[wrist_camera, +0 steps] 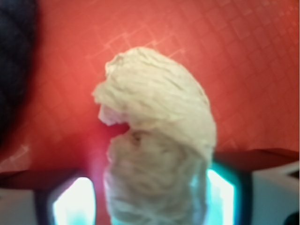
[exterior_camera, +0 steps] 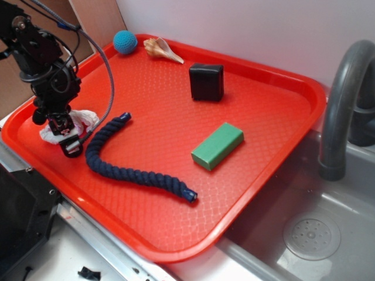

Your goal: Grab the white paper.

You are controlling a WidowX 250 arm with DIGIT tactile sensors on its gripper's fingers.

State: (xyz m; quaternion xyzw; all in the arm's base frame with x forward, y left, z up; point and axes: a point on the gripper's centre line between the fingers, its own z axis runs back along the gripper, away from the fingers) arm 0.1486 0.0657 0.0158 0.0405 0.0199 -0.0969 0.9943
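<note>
The white paper (exterior_camera: 87, 119) is a crumpled wad at the left end of the red tray (exterior_camera: 258, 82). My gripper (exterior_camera: 63, 138) is down over it, and the paper shows on both sides of the fingers. In the wrist view the paper (wrist_camera: 154, 122) fills the middle and reaches down between the two fingers of my gripper (wrist_camera: 147, 199). The right finger (wrist_camera: 221, 192) touches the wad. The left finger (wrist_camera: 75, 201) stands a small gap away from it. The jaws are open around the paper, low over the tray floor.
A dark blue rope (exterior_camera: 132, 167) curves just right of the gripper; it also shows in the wrist view (wrist_camera: 14, 61). A green block (exterior_camera: 217, 146), a black box (exterior_camera: 206, 81), a seashell (exterior_camera: 162, 49) and a blue ball (exterior_camera: 125, 41) lie farther off. A sink (exterior_camera: 310, 234) with a faucet (exterior_camera: 343, 99) is at the right.
</note>
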